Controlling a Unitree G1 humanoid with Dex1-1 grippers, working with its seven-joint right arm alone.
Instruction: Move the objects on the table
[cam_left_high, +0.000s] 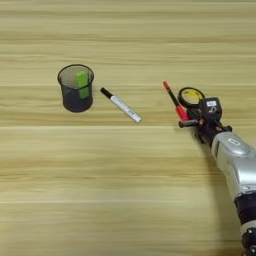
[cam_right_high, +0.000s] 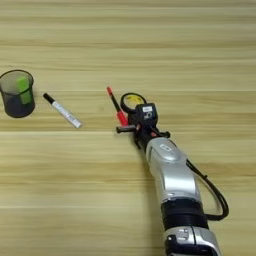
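Two markers lie mid-table (cam_left_high: 125, 30), the claw (cam_left_high: 192, 120) beside the red marker (cam_left_high: 174, 100).

The light wooden table (cam_left_high: 125, 175) of long planks carries a dark mesh cup (cam_left_high: 76, 88) at the left, a white marker (cam_left_high: 121, 105) beside it, and a red marker (cam_left_high: 175, 101) touching a black tape ring (cam_left_high: 190, 96).
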